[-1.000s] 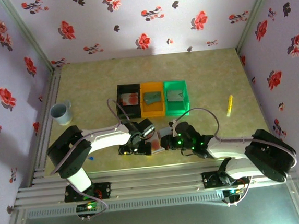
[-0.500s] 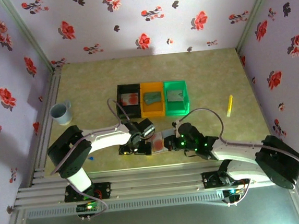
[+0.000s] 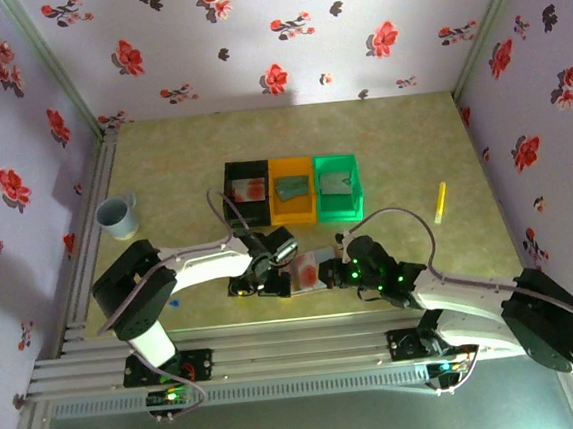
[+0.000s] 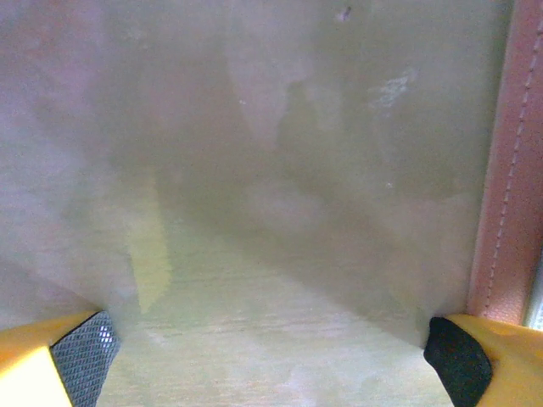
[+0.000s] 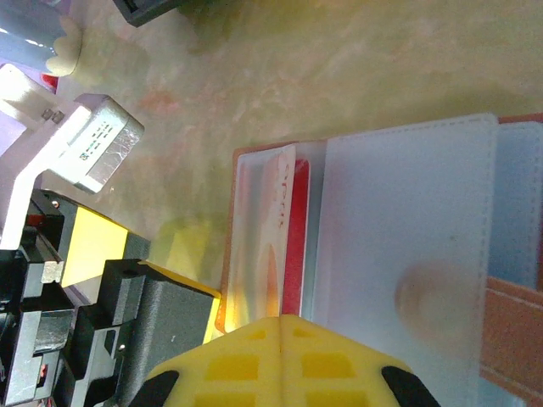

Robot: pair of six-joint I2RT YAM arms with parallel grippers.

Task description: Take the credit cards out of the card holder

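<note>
Lilac floral walls [image 3: 251, 37], mottled yellow-green tabletop [image 3: 161, 155], aluminium rails [image 3: 298, 349] along near edge

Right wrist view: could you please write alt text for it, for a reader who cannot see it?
The right end effector, yellow and shut, seems to pinch the near end of a pale, red-edged credit card at the left edge of the open card holder, whose blue-grey inside faces up on the pale marbled table.
</note>
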